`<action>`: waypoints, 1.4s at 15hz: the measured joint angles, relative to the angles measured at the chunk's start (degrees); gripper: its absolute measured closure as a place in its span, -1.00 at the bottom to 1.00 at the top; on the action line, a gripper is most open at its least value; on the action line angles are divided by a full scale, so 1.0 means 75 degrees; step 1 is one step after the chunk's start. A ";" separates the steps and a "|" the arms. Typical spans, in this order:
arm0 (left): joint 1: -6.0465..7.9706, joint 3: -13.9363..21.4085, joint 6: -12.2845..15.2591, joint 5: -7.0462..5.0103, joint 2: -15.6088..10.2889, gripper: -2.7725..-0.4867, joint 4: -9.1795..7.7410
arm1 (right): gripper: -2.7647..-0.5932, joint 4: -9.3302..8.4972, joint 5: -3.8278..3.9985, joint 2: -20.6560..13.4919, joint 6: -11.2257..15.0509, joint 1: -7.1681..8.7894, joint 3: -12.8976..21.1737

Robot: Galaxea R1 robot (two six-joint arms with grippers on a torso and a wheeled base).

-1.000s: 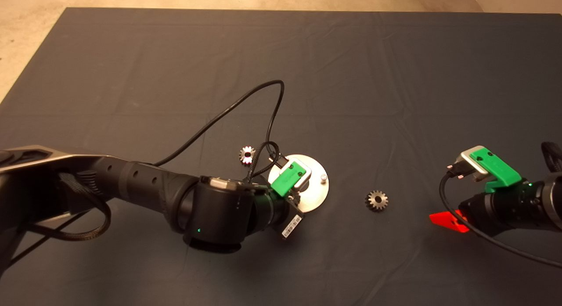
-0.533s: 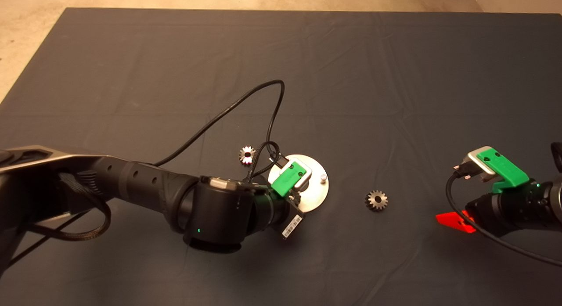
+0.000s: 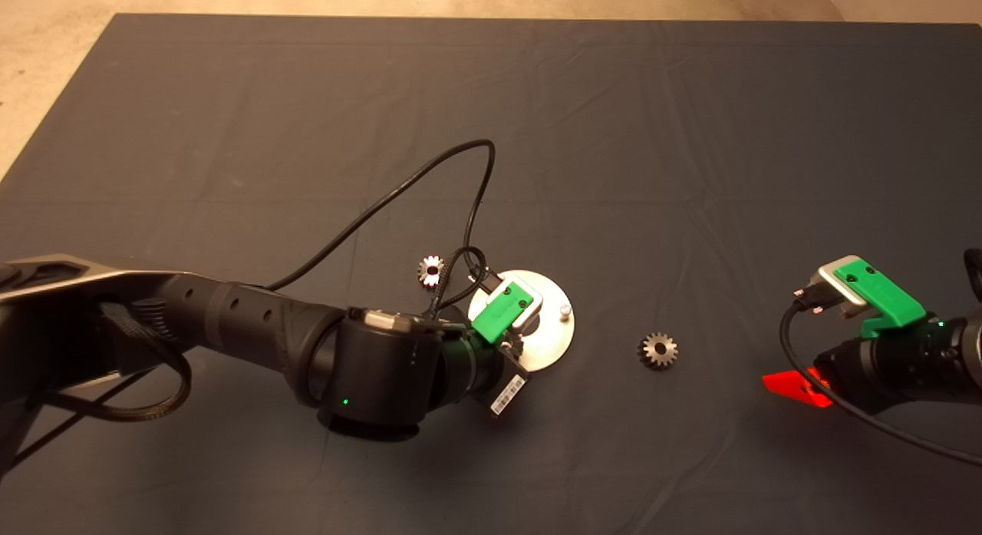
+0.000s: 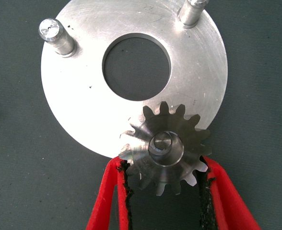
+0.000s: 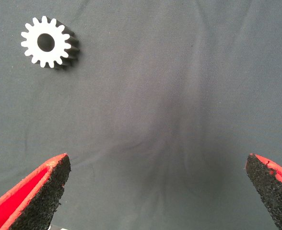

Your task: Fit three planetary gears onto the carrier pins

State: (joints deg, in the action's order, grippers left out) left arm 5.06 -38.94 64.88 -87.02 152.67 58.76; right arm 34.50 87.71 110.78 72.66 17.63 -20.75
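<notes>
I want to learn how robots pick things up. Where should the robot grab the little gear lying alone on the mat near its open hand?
Probably by its toothed rim, coming straight down from above. The gear lies flat on the mat, hole up, with clear space around it. The open right hand could close one finger on each opposite side.

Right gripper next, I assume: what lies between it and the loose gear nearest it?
Only bare mat between right gripper and gear, per its wrist view.
</notes>
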 joint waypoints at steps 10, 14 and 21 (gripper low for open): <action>-0.0143 0.0000 -0.0003 0.0008 0.0000 0.90 0.0119 | -0.97 -0.0001 -0.0001 0.0001 0.0000 0.0000 0.0000; -0.0143 0.0000 -0.0003 0.0007 0.0000 0.90 0.0119 | -0.97 0.0000 0.0000 0.0000 0.0000 0.0000 0.0000; -0.0359 -0.0277 -0.0476 0.0070 0.0008 0.90 0.0151 | -0.97 0.0000 0.0000 0.0003 0.0000 0.0000 0.0000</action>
State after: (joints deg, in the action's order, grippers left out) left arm 2.36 -41.01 61.31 -86.49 152.74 59.89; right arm 34.50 87.71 110.80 72.66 17.63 -20.75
